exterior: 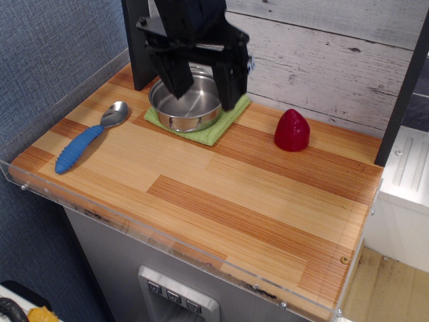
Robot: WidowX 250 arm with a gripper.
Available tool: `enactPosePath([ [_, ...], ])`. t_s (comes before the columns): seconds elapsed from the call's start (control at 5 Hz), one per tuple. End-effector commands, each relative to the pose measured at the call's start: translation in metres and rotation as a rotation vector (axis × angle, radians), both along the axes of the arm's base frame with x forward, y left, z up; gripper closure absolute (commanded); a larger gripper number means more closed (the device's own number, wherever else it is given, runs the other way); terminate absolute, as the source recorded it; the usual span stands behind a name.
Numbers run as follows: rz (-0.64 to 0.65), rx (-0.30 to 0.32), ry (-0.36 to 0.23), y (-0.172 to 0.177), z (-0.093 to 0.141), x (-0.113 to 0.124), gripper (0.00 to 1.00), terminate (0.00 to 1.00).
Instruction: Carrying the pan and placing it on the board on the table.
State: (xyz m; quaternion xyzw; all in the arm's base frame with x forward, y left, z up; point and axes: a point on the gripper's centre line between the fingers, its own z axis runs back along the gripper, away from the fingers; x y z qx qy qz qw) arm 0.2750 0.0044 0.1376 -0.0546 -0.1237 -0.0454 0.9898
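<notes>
The pan [190,109], a small shiny steel pot, sits on the light-green board [216,129] at the back left of the table [255,194]. My black gripper [204,98] is open wide just above the pan. One finger [175,79] stands over the pan's left back rim and the other finger [230,86] over its right rim. The fingers hide part of the pan's back rim. I cannot tell whether the fingers touch the pan.
A blue-handled spoon [87,139] lies at the left of the table. A red cone-shaped object [292,130] stands to the right of the board. A dark post [139,47] rises behind the pan. A clear acrylic rim [167,238] runs along the front edge.
</notes>
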Motion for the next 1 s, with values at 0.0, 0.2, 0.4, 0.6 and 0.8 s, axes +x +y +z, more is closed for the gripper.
enactPosePath([
  [0.0,0.0,0.041,-0.006,0.012,0.0,-0.015,0.0,0.0],
  [0.2,0.022,0.067,-0.012,0.022,0.007,-0.021,0.0,0.0],
  [0.4,0.027,0.083,-0.004,0.028,0.01,-0.024,0.0,0.0],
  [0.6,0.027,0.083,-0.004,0.028,0.01,-0.024,0.0,0.0],
  [0.8,0.027,0.083,-0.004,0.028,0.01,-0.024,0.0,1.0],
])
